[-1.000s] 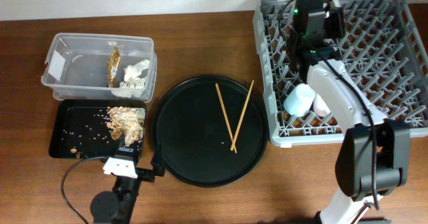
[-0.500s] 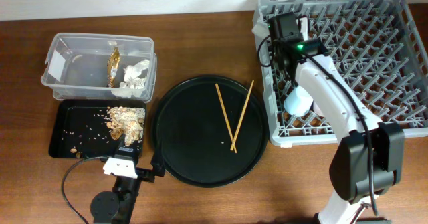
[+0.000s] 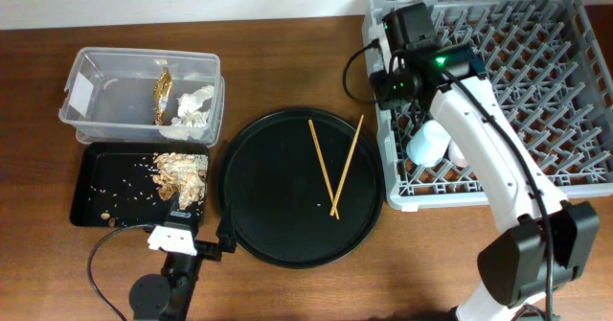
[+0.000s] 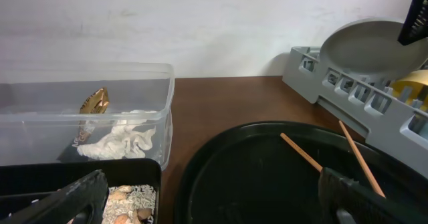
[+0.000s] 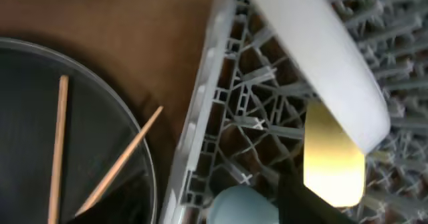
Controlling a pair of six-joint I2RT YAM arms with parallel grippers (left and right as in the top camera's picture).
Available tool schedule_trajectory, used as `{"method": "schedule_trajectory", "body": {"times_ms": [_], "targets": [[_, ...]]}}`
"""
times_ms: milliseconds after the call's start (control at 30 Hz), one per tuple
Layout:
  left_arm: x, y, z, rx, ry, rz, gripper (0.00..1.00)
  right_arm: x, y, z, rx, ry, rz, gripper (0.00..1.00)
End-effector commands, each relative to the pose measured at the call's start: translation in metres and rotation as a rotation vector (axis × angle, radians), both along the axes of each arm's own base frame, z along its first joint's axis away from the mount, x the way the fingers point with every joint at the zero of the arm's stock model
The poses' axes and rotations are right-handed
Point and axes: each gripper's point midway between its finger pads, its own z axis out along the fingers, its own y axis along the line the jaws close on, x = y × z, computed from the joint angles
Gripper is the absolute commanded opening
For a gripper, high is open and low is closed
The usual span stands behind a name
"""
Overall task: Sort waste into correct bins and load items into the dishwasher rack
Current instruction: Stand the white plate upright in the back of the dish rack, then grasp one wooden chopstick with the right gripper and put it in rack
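Note:
The grey dishwasher rack (image 3: 536,91) fills the right side. My right gripper (image 3: 388,80) hangs over its left edge, open and holding nothing; both dark fingers show. Below it are the pale plate (image 5: 321,63) on edge, the yellow bowl (image 5: 334,154) and the light blue cup (image 5: 241,207). A pink cup (image 3: 462,150) lies beside the blue one. Two chopsticks (image 3: 335,166) cross on the round black tray (image 3: 268,206). My left gripper (image 4: 214,190) rests open at the table's front.
The clear tub (image 3: 105,81) at the back left holds a gold wrapper (image 3: 164,93) and white tissue (image 3: 194,108). In front of it, the shallow black tray (image 3: 105,182) carries food scraps (image 3: 182,175). A cable loops by the left arm's base (image 3: 153,297).
My right arm has swung left from the back of the rack to its left edge. The left arm and everything on the table have stayed put.

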Motion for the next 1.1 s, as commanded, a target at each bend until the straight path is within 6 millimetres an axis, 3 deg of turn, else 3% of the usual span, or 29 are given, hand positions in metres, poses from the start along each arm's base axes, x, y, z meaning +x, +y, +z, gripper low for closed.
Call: {"method": "schedule_trajectory", "body": {"times_ms": [0,33,100,133,233,300,367,400,433,500,600,667,800,867,933,967,1000,1033,1067], "targets": [[0.000,0.000,-0.001,0.015,-0.002,0.000,0.99,0.004,-0.005,0.030,-0.153,-0.090,0.185,0.86],[0.000,0.000,-0.001,0.015,-0.002,0.000,0.99,0.014,-0.014,0.038,-0.234,-0.135,0.188,0.86],[0.000,0.000,-0.001,0.015,-0.002,0.000,1.00,0.030,-0.014,0.047,-0.326,-0.196,0.278,0.86],[0.000,0.000,-0.001,0.015,-0.002,0.000,0.99,0.041,-0.017,0.046,-0.329,-0.222,0.259,0.78],[0.000,0.000,-0.002,0.015,-0.002,0.000,0.99,0.067,-0.047,0.005,-0.337,-0.160,0.190,0.77],[0.000,0.000,-0.001,0.015,-0.002,0.000,0.99,0.073,-0.059,-0.008,-0.323,-0.145,0.142,0.70],[0.000,0.000,-0.001,0.015,-0.002,0.000,0.99,0.076,-0.082,-0.014,-0.258,-0.144,-0.002,0.40],[0.000,0.000,-0.001,0.015,-0.002,0.000,0.99,0.075,-0.106,-0.001,-0.147,-0.194,-0.210,0.25],[0.000,0.000,-0.001,0.015,-0.002,0.000,0.99,0.073,-0.118,0.013,-0.090,-0.235,-0.308,0.19],[0.000,0.000,-0.001,0.015,-0.002,0.000,0.99,0.071,-0.121,0.030,-0.077,-0.276,-0.323,0.18],[0.000,0.000,-0.001,0.015,-0.002,0.000,0.99,0.066,-0.116,0.029,-0.025,-0.263,-0.351,0.20],[0.000,0.000,-0.001,0.015,-0.002,0.000,0.99,0.066,-0.140,0.038,-0.095,-0.310,-0.462,0.19],[0.000,0.000,-0.001,0.015,-0.002,0.000,0.99,0.073,-0.152,0.049,-0.125,-0.370,-0.487,0.20],[0.000,0.000,-0.001,0.015,-0.002,0.000,0.99,0.069,-0.135,0.039,-0.068,-0.316,-0.425,0.21],[0.000,0.000,-0.001,0.015,-0.002,0.000,0.99,0.050,-0.082,0.050,0.055,-0.267,-0.278,0.38],[0.000,0.000,-0.002,0.015,-0.002,0.000,0.99,0.026,-0.033,0.066,0.188,-0.223,-0.133,0.51],[0.000,0.000,-0.001,0.015,-0.002,0.000,0.99,-0.008,0.015,0.072,0.327,-0.134,-0.029,0.57],[0.000,0.000,-0.001,0.015,-0.002,0.000,0.99,-0.044,0.053,0.058,0.394,0.016,0.001,0.59],[0.000,0.000,-0.001,0.015,-0.002,0.000,0.99,-0.079,0.075,0.023,0.396,0.202,-0.078,0.58]]}}
